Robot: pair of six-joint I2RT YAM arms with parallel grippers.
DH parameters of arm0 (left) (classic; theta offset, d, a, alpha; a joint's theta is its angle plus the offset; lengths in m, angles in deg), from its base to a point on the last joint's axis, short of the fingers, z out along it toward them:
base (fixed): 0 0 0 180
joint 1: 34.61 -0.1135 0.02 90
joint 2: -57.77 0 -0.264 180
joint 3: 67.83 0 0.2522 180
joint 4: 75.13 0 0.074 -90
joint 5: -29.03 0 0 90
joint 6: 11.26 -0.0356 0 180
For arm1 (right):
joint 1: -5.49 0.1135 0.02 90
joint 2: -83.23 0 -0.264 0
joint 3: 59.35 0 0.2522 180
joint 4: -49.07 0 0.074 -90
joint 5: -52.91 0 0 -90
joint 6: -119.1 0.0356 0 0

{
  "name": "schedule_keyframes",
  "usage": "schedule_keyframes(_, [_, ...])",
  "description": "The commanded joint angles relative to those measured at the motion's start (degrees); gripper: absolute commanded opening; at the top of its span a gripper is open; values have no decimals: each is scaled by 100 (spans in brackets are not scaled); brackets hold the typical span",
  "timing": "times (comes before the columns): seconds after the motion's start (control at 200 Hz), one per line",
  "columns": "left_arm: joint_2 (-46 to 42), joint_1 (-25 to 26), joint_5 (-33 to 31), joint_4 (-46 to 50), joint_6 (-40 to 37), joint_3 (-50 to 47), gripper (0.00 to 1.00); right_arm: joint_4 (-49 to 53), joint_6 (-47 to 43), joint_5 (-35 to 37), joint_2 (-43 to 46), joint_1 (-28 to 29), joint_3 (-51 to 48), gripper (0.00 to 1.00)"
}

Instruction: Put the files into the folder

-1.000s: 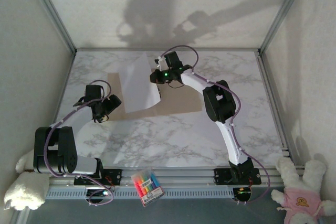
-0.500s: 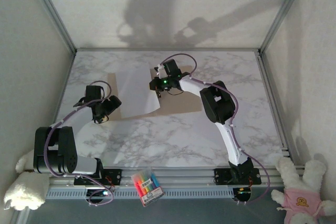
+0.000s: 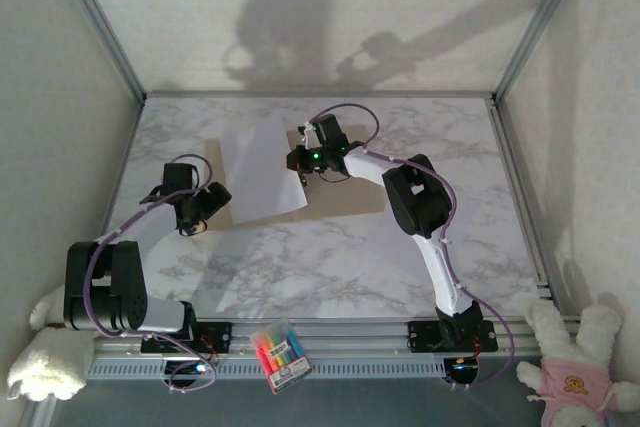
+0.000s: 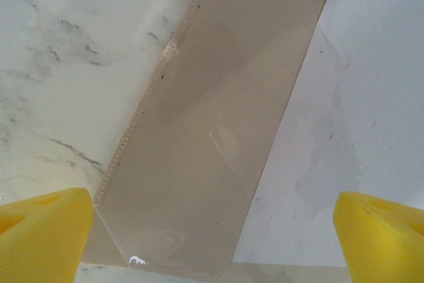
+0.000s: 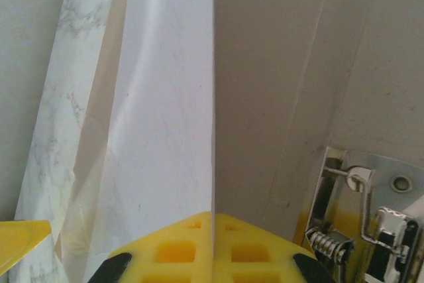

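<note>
The tan-brown folder (image 3: 345, 192) lies open on the marble table, its left leaf (image 4: 218, 130) below my left gripper. A white file sheet (image 3: 262, 172) slants over that left leaf, its right edge lifted. My right gripper (image 3: 300, 169) is shut on that edge. In the right wrist view the yellow pads (image 5: 213, 230) pinch the sheet (image 5: 165, 97), with the folder (image 5: 278, 64) beside it. My left gripper (image 3: 195, 215) hovers open over the folder's near-left corner. Its yellow fingertips (image 4: 212, 243) stand wide apart with nothing between them, and the sheet (image 4: 371, 97) lies to the right.
A metal spring clip (image 5: 364, 217) sits on the folder's right leaf. A pack of highlighters (image 3: 278, 352) rests on the front rail. Plush toys sit at the front right (image 3: 575, 367) and front left (image 3: 45, 362). Frame posts and walls enclose the table.
My right gripper has come a little nearer and lower with the sheet. The sheet has swung down to the left and now covers more of the folder's left leaf. The left arm is still.
</note>
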Motion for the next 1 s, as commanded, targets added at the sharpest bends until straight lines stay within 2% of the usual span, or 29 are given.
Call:
schedule_keyframes(0.0, [-128, -49, 47, 37, -71, -50, 94, 38, -131, 105, 227, 41, 163, 3])
schedule_keyframes(0.461, [-104, -49, 62, 37, -71, -21, 94, -388, 261, -40, 213, 125, -83, 3])
schedule_keyframes(0.996, [-113, -49, 70, -2, -62, -76, 94, -675, 698, 131, 152, 375, -323, 3])
